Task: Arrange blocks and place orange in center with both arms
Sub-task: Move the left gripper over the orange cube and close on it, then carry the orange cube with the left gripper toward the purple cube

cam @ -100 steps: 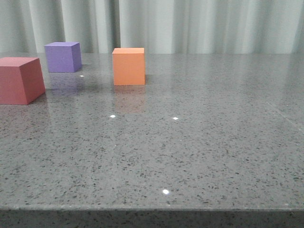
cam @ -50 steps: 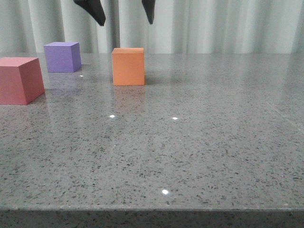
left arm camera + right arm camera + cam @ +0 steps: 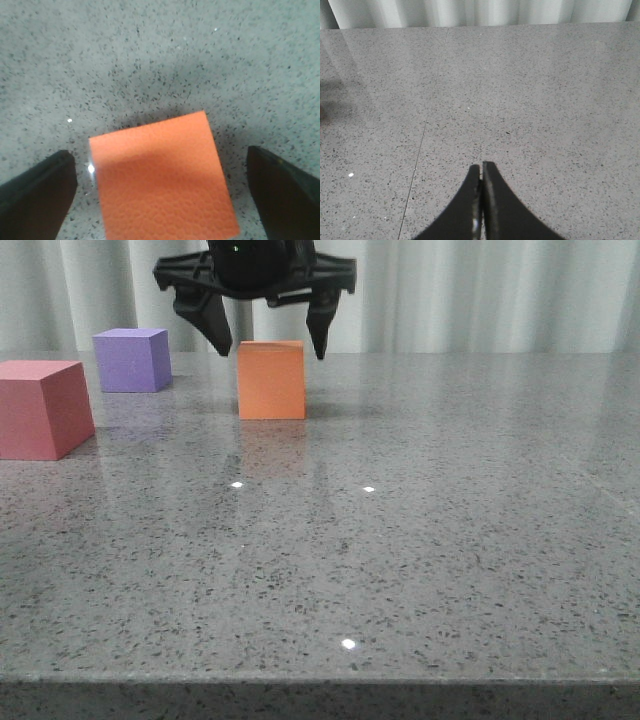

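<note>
The orange cube [image 3: 271, 379] stands on the grey table at the back, left of centre. My left gripper [image 3: 270, 348] hangs open just above it, a finger on each side of its top, not touching. In the left wrist view the orange cube [image 3: 162, 175] lies between the two black fingers [image 3: 35, 195], with gaps on both sides. The purple cube [image 3: 131, 359] stands at the far left back. The pinkish-red cube [image 3: 42, 408] stands at the left edge, nearer. My right gripper [image 3: 481, 167] is shut and empty over bare table; it is not in the front view.
The speckled grey table [image 3: 420, 540] runs to a front edge at the bottom of the front view. A pale curtain [image 3: 480, 290] hangs behind the table.
My left gripper has come down from the top of the front view to just above the orange cube, still open. The cubes have not moved.
</note>
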You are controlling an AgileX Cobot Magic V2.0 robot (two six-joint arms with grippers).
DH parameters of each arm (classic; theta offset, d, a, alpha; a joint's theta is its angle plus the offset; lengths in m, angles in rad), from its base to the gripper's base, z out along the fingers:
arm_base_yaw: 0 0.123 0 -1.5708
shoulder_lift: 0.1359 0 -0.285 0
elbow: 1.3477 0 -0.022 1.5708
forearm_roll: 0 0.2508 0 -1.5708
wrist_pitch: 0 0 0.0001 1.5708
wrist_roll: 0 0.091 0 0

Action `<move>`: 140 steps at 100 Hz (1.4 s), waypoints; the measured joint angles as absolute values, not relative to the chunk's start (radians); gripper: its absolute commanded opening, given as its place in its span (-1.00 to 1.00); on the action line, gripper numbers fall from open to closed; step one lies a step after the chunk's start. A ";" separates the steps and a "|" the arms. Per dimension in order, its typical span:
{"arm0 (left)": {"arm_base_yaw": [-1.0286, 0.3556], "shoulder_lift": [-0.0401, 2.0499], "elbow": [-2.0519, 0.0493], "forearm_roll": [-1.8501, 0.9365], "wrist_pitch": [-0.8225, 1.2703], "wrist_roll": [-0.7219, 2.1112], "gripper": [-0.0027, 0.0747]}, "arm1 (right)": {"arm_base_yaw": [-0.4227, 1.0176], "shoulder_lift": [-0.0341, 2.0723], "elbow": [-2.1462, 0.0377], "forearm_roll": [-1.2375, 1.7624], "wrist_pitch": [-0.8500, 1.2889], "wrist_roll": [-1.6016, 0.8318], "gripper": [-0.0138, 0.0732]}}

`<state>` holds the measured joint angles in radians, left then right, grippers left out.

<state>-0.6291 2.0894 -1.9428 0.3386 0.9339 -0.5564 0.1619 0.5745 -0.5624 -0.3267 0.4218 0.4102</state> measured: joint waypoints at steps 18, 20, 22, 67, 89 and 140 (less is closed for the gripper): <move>-0.633 2.127 -1.943 0.339 0.934 -0.556 0.42 | 0.162 0.575 -0.562 -0.327 0.422 0.410 -0.84; -0.633 2.126 -1.943 0.339 0.934 -0.556 0.38 | 0.162 0.575 -0.562 -0.327 0.422 0.410 -0.84; -0.634 2.126 -1.943 0.339 0.934 -0.556 0.34 | 0.162 0.575 -0.562 -0.327 0.422 0.410 -0.84; -0.635 2.056 -1.968 0.345 1.001 -0.474 0.04 | 0.162 0.575 -0.562 -0.327 0.422 0.410 -0.84; -0.616 1.922 -1.972 0.432 1.078 -0.451 0.04 | 0.162 0.575 -0.562 -0.327 0.422 0.410 -0.84; -0.367 1.740 -1.760 0.232 0.986 -0.255 0.04 | 0.162 0.575 -0.562 -0.327 0.422 0.410 -0.84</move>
<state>-0.3665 1.7398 -1.7603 0.2321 0.9859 -0.2550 0.1619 0.5745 -0.5624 -0.3267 0.4218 0.4102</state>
